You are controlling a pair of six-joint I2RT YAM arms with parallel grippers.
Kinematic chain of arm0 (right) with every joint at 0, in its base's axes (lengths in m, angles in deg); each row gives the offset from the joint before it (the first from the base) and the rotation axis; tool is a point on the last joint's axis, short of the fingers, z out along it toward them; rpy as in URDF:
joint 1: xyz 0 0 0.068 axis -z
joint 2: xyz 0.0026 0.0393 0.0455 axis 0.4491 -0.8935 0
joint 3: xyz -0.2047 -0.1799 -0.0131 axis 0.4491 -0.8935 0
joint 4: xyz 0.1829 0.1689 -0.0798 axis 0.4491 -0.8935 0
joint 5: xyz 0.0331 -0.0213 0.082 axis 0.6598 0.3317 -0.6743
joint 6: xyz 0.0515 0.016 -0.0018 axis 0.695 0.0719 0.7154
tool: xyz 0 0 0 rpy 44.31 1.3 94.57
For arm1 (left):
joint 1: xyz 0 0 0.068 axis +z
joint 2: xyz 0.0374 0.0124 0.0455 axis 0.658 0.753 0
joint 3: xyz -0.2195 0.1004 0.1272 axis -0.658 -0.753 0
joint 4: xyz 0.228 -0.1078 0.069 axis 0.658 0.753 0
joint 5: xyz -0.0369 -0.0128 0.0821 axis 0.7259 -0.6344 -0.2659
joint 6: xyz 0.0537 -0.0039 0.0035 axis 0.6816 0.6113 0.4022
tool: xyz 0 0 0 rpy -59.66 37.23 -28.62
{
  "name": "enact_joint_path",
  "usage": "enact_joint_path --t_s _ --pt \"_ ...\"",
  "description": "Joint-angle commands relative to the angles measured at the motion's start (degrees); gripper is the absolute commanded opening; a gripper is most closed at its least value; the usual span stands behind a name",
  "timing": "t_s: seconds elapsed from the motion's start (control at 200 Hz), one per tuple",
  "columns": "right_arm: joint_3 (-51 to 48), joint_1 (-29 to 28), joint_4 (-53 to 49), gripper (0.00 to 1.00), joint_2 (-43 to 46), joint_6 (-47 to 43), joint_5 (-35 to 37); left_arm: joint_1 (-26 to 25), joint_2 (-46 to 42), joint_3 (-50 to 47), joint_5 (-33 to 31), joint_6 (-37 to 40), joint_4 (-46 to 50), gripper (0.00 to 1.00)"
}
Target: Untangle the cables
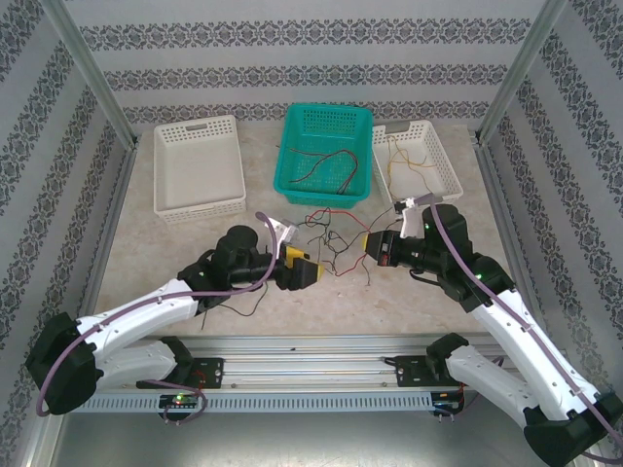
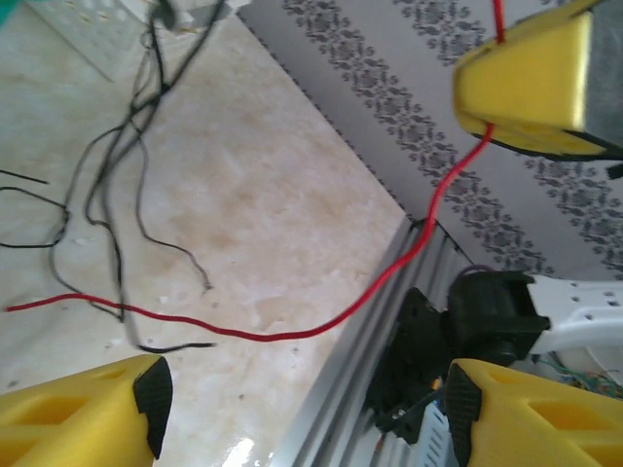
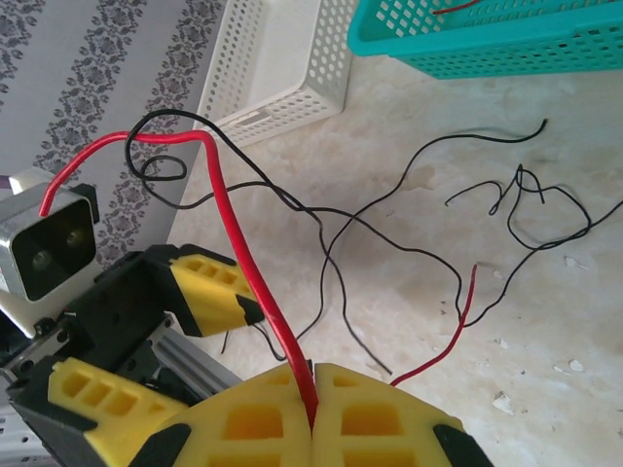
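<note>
The right gripper (image 3: pixel 313 384) has its yellow fingers pressed tight together, and a red cable (image 2: pixel 263 336) is pinched in the seam between them. From that pinch the cable climbs, arches over and drops toward the camera on the other arm. In the left wrist view it also hangs down from those fingers in a long slack curve and runs low across the table (image 1: pixel 146 253).

The left gripper (image 2: pixel 307 399) faces the right one across a small gap, jaws spread wide. Nothing sits between them. The red cable passes just in front, and from here I can't see either finger touching it.

The black cables (image 1: pixel 329 239) lie loose on the table between the two grippers and the baskets, looping over one another. One black strand is lifted with the red arch and curls around it near the top. A short piece of red cable rises off the table just beside the right gripper's fingers.

Behind them, the teal basket (image 1: pixel 321 197) holds a few red and dark cables. The white basket (image 1: pixel 443 161) to its right holds yellow-tan ones (image 1: pixel 409 161).
</note>
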Motion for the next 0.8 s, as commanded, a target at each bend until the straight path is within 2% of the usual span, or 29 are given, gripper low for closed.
enact_joint_path --t_s 0.0,0.215,0.54,0.66,0.799 --pt "-0.21 -1.1 2.78 0.0 -0.03 0.66 1.23 -0.88 -0.18 -0.57 1.27 -0.56 -10.29 0.76" --pt "-1.11 -3.27 3.96 0.0 -0.04 1.86 0.96 -0.88 -1.46 -2.62 -6.62 1.21 -14.51 0.81" --pt "-2.79 -6.87 7.09 0.0 1.34 4.96 -0.39 -0.79 1.72 -1.59 -14.7 4.86 -15.17 0.8" --pt "-3.28 -7.51 8.47 0.0 2.19 6.49 -0.83 -0.79 2.95 -1.13 -15.05 4.98 -15.67 0.75" --pt "-3.83 -8.32 10.45 0.0 2.69 8.33 -2.0 -0.79 3.47 -1.79 -16.63 4.55 -17.64 0.59"
